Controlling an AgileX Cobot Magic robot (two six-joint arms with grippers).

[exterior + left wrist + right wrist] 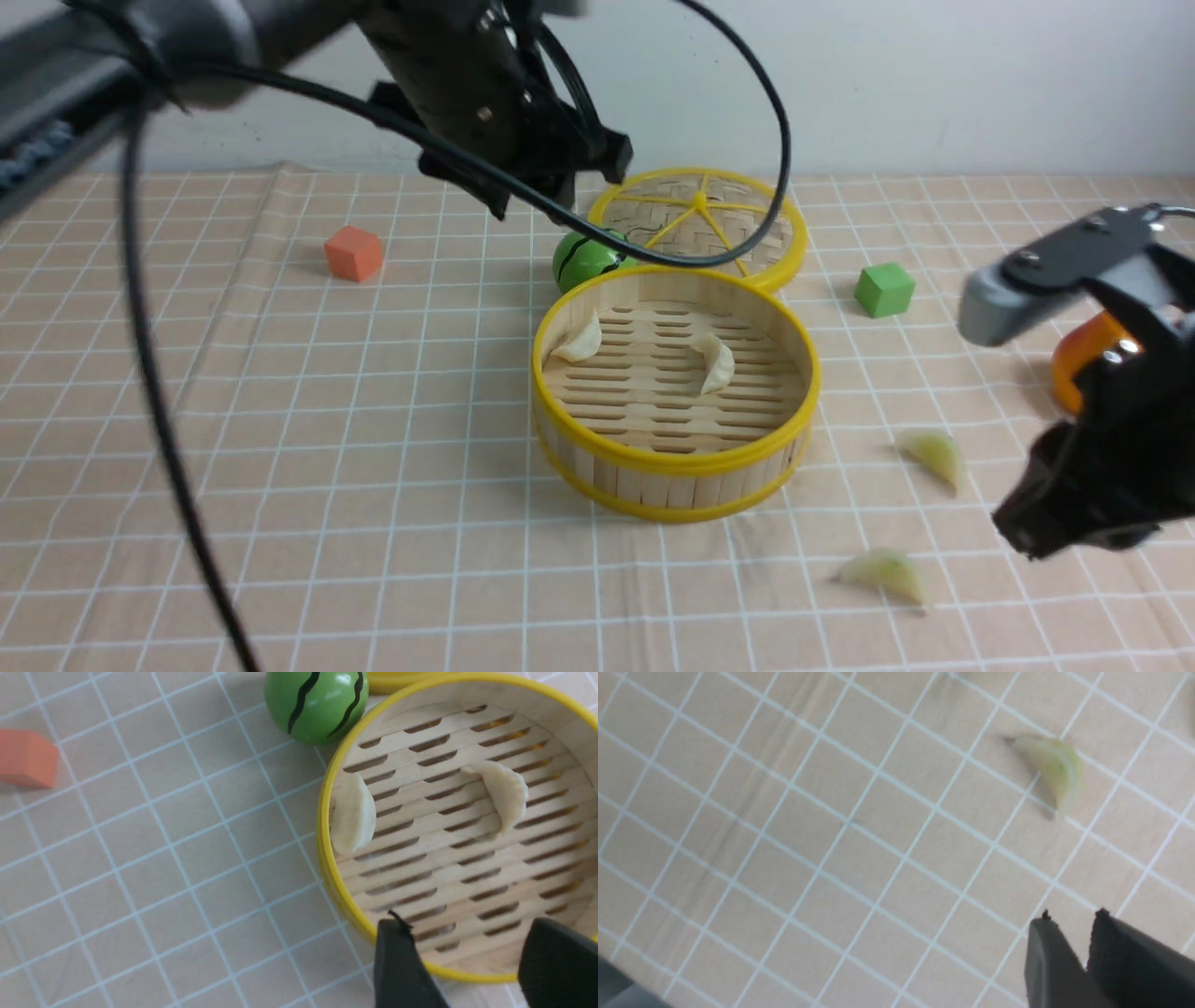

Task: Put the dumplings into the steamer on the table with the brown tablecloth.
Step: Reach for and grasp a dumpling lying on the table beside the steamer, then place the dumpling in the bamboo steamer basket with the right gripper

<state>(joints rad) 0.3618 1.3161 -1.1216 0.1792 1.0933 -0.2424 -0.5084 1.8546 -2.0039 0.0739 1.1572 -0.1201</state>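
I have the steamer [672,481] near the middle of the counter [140,607], on the brown tablecloth [373,420]. Two cream-white dumplings are inside it. The first white dumpling [581,341] leans against the wall on the left side, and the second white dumpling [717,364] lies on the slats nearer the middle.

The two pale green ones are out on the cloth to the right of the basket. The far green dumpling [935,455] is a little off the wall, and the near green dumpling [885,571] is closer to me.

The left tool [467,933] hangs in the air over the steamer's rim. Its fingers are spread wide with nothing between them.

The right tool [1073,924] is above bare cloth, and one green dumpling shows well apart from it (which of the two I cannot tell from that wrist view). Its fingers are drawn close with only a thin slit between them, and nothing is pinched.

Behind the basket the woven lid [700,219] lies flat, with a green striped ball [583,259] just beside it and touching the steamer's far rim. An orange cube [354,253] sits far left and a green cube [884,289] to the right. An orange-yellow pear [1083,359] is half hidden behind my right arm.
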